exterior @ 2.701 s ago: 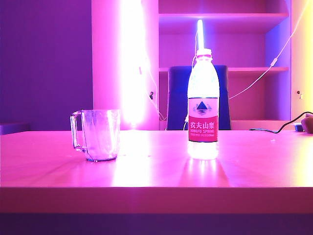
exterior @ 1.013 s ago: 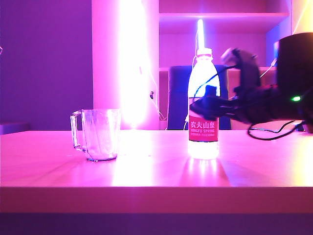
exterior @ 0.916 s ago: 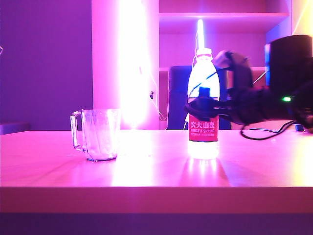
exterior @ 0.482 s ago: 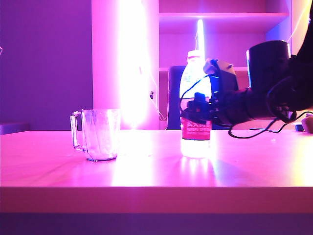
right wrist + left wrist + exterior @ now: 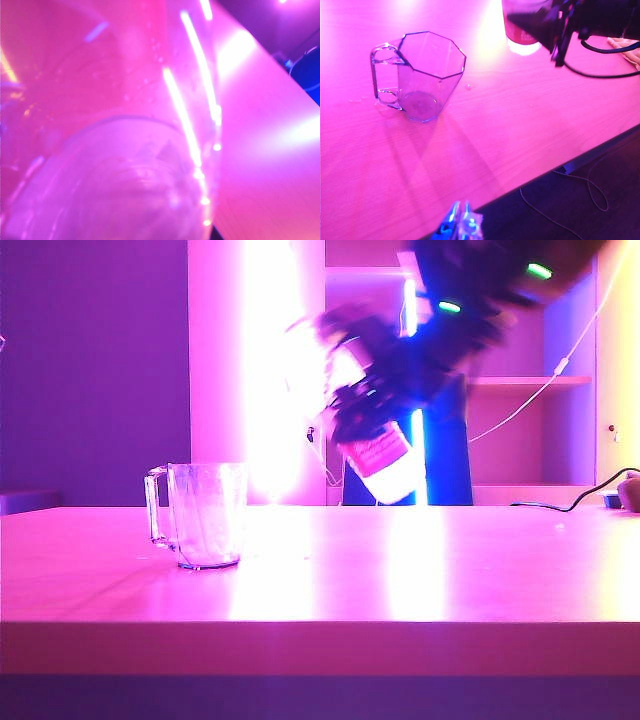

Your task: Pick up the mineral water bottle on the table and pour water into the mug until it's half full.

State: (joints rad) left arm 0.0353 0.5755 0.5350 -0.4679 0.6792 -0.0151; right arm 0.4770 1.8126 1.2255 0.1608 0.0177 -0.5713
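Since half a second ago the one mineral water bottle (image 5: pixel 378 462) has left the surface (image 5: pixel 320 580) and now hangs tilted in the air, its base lower right and its top leaning up toward the left, right of the mug; the right hand (image 5: pixel 368 400) — blurred, dark — is clamped round its middle. One mug (image 5: pixel 197 515) stands upright on the surface, handle to the left; whether it holds water cannot be told. The left hand (image 5: pixel 460 226) shows only its fingertips close together, low over the near edge of the surface, holding nothing, well apart from the mug (image 5: pixel 417 75); the bottle's clear upper part fills most of the right wrist view.
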